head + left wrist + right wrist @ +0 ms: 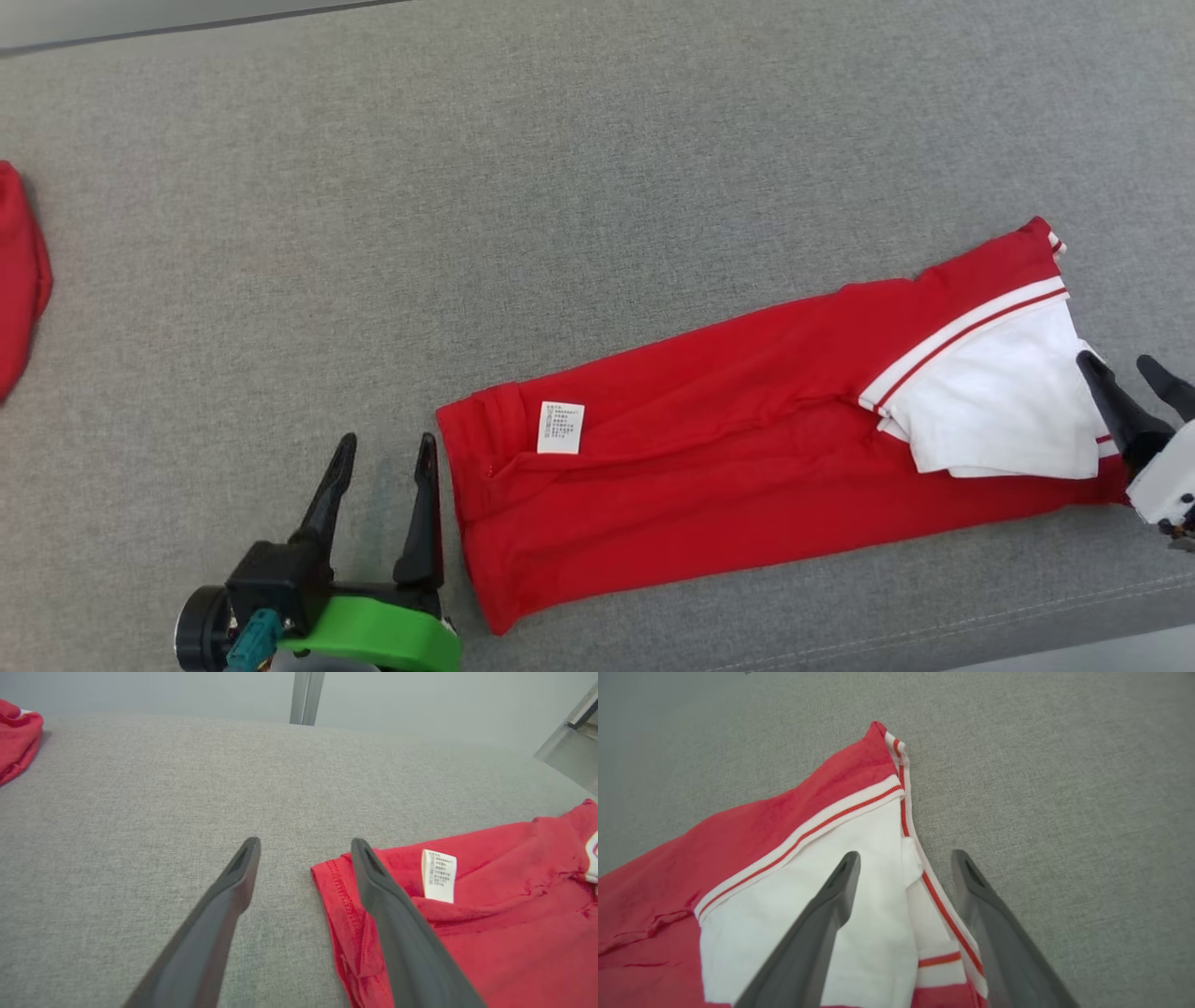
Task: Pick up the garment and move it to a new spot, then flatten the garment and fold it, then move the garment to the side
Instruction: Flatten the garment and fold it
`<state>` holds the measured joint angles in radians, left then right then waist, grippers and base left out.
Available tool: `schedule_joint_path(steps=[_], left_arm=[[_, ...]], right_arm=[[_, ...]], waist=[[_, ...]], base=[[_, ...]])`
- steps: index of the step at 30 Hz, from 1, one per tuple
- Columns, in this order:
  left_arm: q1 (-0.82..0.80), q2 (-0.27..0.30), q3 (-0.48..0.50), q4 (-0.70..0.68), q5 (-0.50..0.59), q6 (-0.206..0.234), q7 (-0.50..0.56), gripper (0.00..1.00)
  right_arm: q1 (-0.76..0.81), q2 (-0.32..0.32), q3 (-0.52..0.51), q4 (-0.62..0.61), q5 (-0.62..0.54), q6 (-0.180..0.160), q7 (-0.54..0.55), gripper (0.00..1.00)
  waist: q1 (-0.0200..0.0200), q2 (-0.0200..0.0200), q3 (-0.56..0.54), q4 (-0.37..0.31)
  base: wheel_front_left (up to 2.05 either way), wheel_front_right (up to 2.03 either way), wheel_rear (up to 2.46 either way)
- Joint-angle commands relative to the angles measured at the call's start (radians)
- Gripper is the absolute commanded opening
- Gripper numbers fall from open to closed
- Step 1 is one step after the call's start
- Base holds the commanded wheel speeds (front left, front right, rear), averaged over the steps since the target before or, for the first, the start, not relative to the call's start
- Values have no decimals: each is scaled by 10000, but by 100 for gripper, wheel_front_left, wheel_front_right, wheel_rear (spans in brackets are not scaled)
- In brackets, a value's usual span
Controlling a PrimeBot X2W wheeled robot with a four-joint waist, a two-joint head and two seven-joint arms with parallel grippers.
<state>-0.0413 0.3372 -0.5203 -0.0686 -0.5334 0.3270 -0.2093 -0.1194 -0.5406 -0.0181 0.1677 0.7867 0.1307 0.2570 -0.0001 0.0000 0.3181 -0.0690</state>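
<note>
The dark-fingered left gripper [387,441], jaws spread, is hovering at seven o'clock beside the folded red-and-white cloth garment [709,448] at four, while the spread right gripper [1117,362] straddling its white flap [990,411] is risking snagging it.

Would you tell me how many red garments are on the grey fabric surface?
2: the folded red-and-white garment centre-right; a second red fabric bundle at the far left edge, partly out of frame.
</note>
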Motion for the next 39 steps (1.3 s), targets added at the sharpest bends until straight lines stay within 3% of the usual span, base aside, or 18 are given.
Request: schedule_joint_path(steps=[1, 5, 6, 7, 8, 9, 17, 20, 23, 27, 32, 35, 39], left_arm=[[50, -137, 168, 142, 178, 39, -294, 100], [120, -832, 444, 458, 592, -336, -569, 100], [331, -1624, 990, 564, 1171, -1023, -557, 100], [542, -2026, 1462, 701, 1541, -1606, -559, 100], [620, -2156, 1663, 732, 1644, -1809, -559, 100], [828, -2297, 1981, 860, 1950, -2166, -559, 100], [1407, -2779, 3022, 1227, 2373, -3162, -561, 100], [1473, -2840, 3221, 1292, 2359, -3350, -561, 100], [1569, -2865, 3274, 1343, 2103, -3331, -561, 100], [1639, -2866, 3027, 1399, 1788, -3206, -562, 100], [1467, -2858, 2788, 1512, 1622, -3094, -562, 100], [1308, -2858, 2716, 1545, 1560, -3083, -562, 100], [1251, -2858, 2687, 1694, 1551, -3023, -562, 100]], right_arm=[[-315, 160, 26, 224, -245, -1, 253, 100], [-963, 409, 55, 1212, -1011, -2, 791, 100], [-1313, 584, 188, 2229, -1342, -1, 1499, 100], [-1233, 777, 501, 2358, -660, 19, 2034, 87], [-1209, 704, 541, 2138, -432, 33, 1832, 0], [-1018, 343, 433, 1919, -2, 24, 1399, 0], [152, -1526, -1869, 3021, 660, -10, 75, 0], [686, -1992, -2655, 2950, 894, -5, -51, 0], [1195, -2299, -2995, 2092, 1205, -4, 18, 0], [1600, -2301, -2389, 167, 1601, -2, 484, 0], [1731, -1799, -793, -1998, 1638, -2, 1412, 0], [1374, -1306, 201, -2605, 1364, 1, 1723, 0], [566, -531, 1497, -2545, 889, -1, 1866, 0]], waist=[[1, 0, 87, 143], [1, 0, 176, 423], [1, 0, 122, 816], [1, 0, 0, 1016], [1, 0, -58, 1068], [1, 0, -195, 1123], [1, 0, -709, 1402], [1, 0, -892, 1506], [1, 0, -1059, 1496], [1, 0, -1220, 1377], [1, 0, -1270, 1294], [1, 0, -1224, 1306], [1, 0, -1155, 1340]], base=[[0, 0, 0], [0, 0, 0], [0, 0, 0], [0, 0, 0], [0, 0, 0], [0, 0, 0], [0, 0, 0], [0, 0, 0], [0, 0, 0], [0, 0, 0], [0, 0, 0], [0, 0, 0], [0, 0, 0]])
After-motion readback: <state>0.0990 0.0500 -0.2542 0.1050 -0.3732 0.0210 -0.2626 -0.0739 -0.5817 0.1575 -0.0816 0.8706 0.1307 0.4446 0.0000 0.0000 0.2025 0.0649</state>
